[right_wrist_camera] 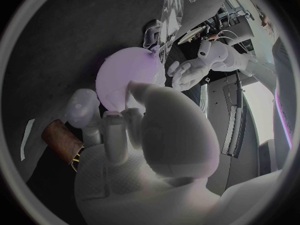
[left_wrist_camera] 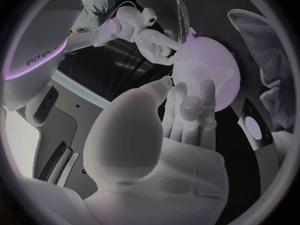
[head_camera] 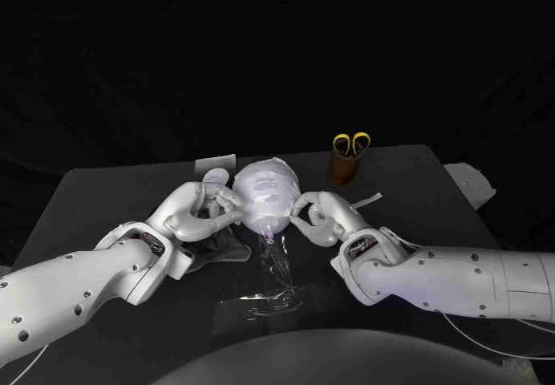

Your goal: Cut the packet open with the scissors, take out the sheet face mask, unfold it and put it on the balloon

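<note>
Head view: balloon [head_camera: 265, 196] between fingers [head_camera: 221, 202]

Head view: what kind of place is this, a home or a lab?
Probably a robot lab bench, not a home: a black table against a dark backdrop, scissors stood in a brown holder, and the robot's left hand and right hand at a balloon.

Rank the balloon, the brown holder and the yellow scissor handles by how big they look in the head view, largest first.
1. balloon: clearly the largest.
2. brown holder.
3. yellow scissor handles: the smallest.
The holder and handles stand farther back, which shrinks them somewhat, but the order is not in doubt.
</note>
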